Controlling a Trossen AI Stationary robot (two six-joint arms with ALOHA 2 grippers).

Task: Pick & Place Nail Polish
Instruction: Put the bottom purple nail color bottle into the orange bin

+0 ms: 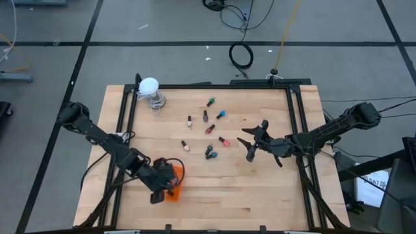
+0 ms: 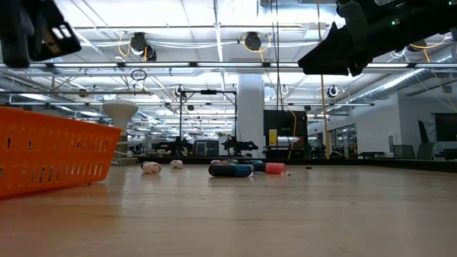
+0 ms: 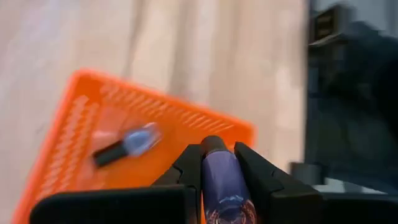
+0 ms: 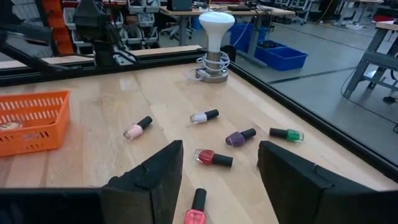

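The left wrist view is showing what the high view is hiding: the left gripper (image 3: 225, 168) is pinching a purple bottle (image 3: 222, 183) above the orange tray (image 3: 74, 112), where a blue bottle (image 3: 127, 144) is already lying. No label is readable. The right gripper (image 1: 250, 144) is hanging with fingers spread at about 3 o'clock from the loose bottles (image 1: 209, 128), which are lying in the table (image 1: 260, 195) middle.
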